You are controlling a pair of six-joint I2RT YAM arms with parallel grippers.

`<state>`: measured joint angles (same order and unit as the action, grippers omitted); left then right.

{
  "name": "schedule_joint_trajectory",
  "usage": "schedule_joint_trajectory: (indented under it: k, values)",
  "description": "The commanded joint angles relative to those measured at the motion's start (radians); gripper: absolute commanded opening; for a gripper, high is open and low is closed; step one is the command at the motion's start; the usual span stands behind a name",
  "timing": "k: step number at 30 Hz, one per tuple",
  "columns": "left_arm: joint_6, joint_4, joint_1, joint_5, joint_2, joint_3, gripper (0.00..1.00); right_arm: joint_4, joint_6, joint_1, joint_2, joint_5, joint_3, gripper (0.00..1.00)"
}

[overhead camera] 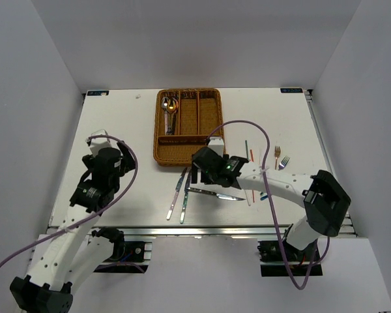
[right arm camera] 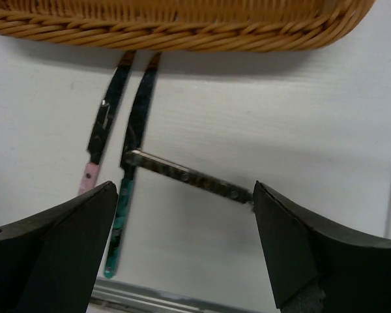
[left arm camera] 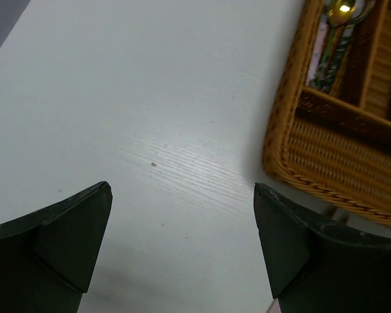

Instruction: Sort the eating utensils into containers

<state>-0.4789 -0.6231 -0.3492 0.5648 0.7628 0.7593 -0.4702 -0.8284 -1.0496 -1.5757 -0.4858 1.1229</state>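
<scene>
Jaws both wide open, empty | right gripper over a knife, likely to grab it | left gripper idle beside the tray

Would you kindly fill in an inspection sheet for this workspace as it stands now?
Surface: white table, bare under the left arm.
Job's things: brown woven wicker tray holds spoons in one long slot. Three shiny silver knives lie in front of it. Thin coloured chopsticks and two small forks lie on the right arm's side.
Clutter: nothing seen.
Grippers: left pincer open over bare table. Right pincer open above the crosswise knife.
Cables: a purple cable loops from each arm.
Surroundings: plain grey walls on three sides.
</scene>
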Motion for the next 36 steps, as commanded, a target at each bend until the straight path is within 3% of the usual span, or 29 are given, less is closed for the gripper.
schedule_joint_trajectory:
  k: [1, 5, 8, 11, 14, 18, 25, 29, 36]
  values:
    - [0.037, 0.06, -0.005, -0.085, -0.016, 0.014, 0.98, 0.035, 0.172, 0.098, 0.086, 0.125, -0.052, 0.89]
    - [0.039, 0.054, -0.007, -0.094, 0.029, 0.02, 0.98, 0.015, 0.216, 0.123, 0.128, 0.132, -0.066, 0.87]
    - [0.034, 0.046, -0.007, -0.085, 0.032, 0.021, 0.98, -0.106, 0.184, 0.131, 0.137, -0.012, -0.043, 0.88]
    - [0.034, 0.052, -0.008, -0.094, 0.012, 0.015, 0.98, -0.065, 0.354, 0.178, 0.192, 0.117, -0.075, 0.82]
    - [0.034, 0.053, -0.014, -0.097, 0.007, 0.012, 0.98, -0.145, 0.344, 0.301, 0.244, 0.095, -0.064, 0.83]
    - [0.034, 0.053, -0.019, -0.103, 0.02, 0.012, 0.98, -0.131, 0.364, 0.544, 0.321, 0.216, -0.103, 0.85]
    - [0.034, 0.056, -0.036, -0.123, 0.047, 0.011, 0.98, -0.162, 0.385, 0.761, 0.28, 0.216, -0.113, 0.89]
    - [0.036, 0.057, -0.04, -0.134, 0.059, 0.011, 0.98, -0.136, 0.384, 0.882, 0.227, 0.28, -0.129, 0.79]
    - [0.037, 0.059, -0.047, -0.14, 0.067, 0.009, 0.98, -0.044, 0.364, 0.907, 0.16, 0.354, -0.169, 0.6]
